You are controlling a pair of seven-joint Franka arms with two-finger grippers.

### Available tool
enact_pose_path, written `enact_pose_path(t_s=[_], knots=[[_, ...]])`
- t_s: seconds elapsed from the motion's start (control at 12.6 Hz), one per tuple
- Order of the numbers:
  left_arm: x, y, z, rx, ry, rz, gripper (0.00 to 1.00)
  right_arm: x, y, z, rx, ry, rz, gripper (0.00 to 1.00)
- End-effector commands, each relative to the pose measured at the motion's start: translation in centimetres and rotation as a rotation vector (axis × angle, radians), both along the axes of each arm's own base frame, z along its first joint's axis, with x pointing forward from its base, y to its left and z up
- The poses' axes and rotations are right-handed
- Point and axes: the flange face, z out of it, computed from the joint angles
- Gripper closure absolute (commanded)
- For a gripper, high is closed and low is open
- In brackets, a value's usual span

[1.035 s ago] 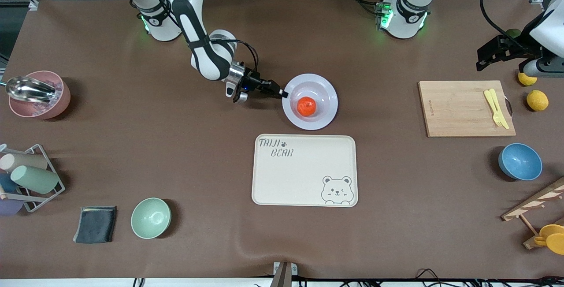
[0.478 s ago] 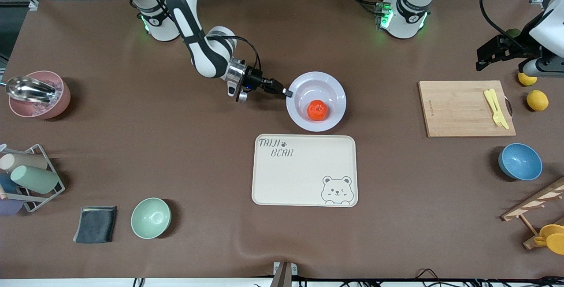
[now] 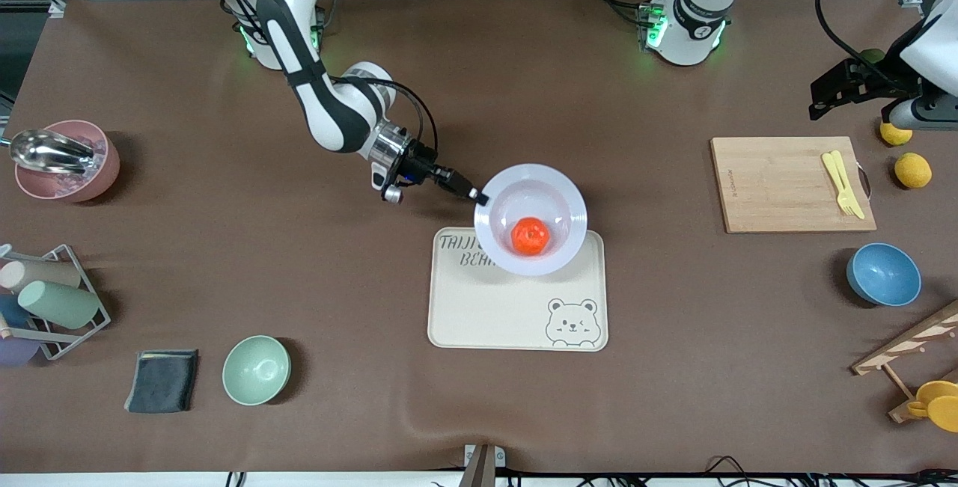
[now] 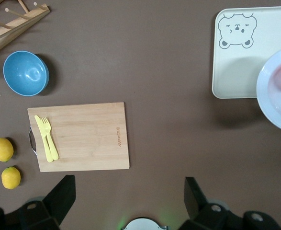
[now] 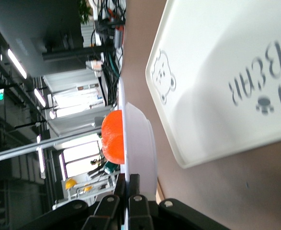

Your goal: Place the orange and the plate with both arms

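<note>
1. right gripper (image 3: 480, 198): pressed together on the rim of the plate (image 3: 561, 195), at the edge toward the right arm's end; plate carried in the air over the tray (image 3: 479, 322), covering part of its lettering.
2. orange (image 3: 531, 236): sat loose in the plate's well, near the middle; seen edge-on in the right wrist view (image 5: 113, 136), above the rim.
3. left gripper (image 4: 126, 206): fingers spread wide, nothing between them; hovered over the left arm's end of the table near the board (image 3: 786, 188); that arm waited.
4. step in hand, judged: lifting the plate over the tray; advice: keep the plate level, since a one-sided rim pinch invites sag and the orange could roll; descend slowly, set the base flat inside the tray's lip, then release.
5. caution: plate hung over the tray's edge farther from the camera; shifting it toward the bear drawing (image 3: 572, 322) before setting down would seat it fully.
6. surroundings: fork (image 3: 842, 182) on the board; two yellow fruits (image 3: 913, 170) beside it; blue bowl (image 3: 883, 274), green bowl (image 3: 256, 369), pink bowl (image 3: 67, 161) with a metal scoop, cup rack (image 3: 52, 300), dark cloth (image 3: 162, 380).
7. obstructions: none lay on the tray; all the other items stood well apart from it.
</note>
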Motion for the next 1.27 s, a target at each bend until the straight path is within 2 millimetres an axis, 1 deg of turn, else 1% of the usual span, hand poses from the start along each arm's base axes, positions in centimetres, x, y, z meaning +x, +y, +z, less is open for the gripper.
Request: enact_pose_path(t_s=[0.0, 0.08, 0.24, 0.4, 0.56, 0.72, 0.8, 1.12, 1.19], knots=[[-0.2, 0.1, 0.4, -0.013, 0.01, -0.011, 0.0, 2.5, 1.6, -2.0, 0.006, 0.013, -0.078, 1.0], [-0.2, 0.1, 0.4, -0.013, 0.01, -0.012, 0.0, 3.4, 1.5, -2.4, 0.004, 0.008, -0.087, 1.0], [-0.2, 0.2, 0.4, -0.014, 0.01, -0.012, 0.0, 4.4, 1.4, -3.9, -0.009, 0.008, -0.091, 1.0], [-0.1, 0.1, 0.3, -0.014, 0.011, -0.014, 0.0, 4.9, 1.0, -5.6, -0.039, 0.003, -0.081, 1.0], [-0.1, 0.1, 0.2, -0.014, 0.013, -0.014, 0.0, 5.8, 0.6, -6.4, -0.048, -0.002, -0.085, 1.0], [-0.1, 0.1, 0.2, -0.016, 0.012, -0.014, 0.0, 6.7, 1.1, -7.0, -0.046, -0.013, -0.084, 1.0], [-0.1, 0.1, 0.2, -0.016, 0.012, -0.014, 0.0, 6.9, 1.0, -7.6, -0.055, -0.01, -0.086, 1.0], [-0.1, 0.1, 0.2, -0.004, 0.012, -0.023, 0.0, 7.3, 0.2, -8.1, -0.076, -0.012, -0.083, 1.0], [-0.1, 0.3, 0.2, -0.007, 0.012, -0.018, 0.0, 7.4, -0.2, -8.4, -0.096, -0.012, -0.074, 0.81]])
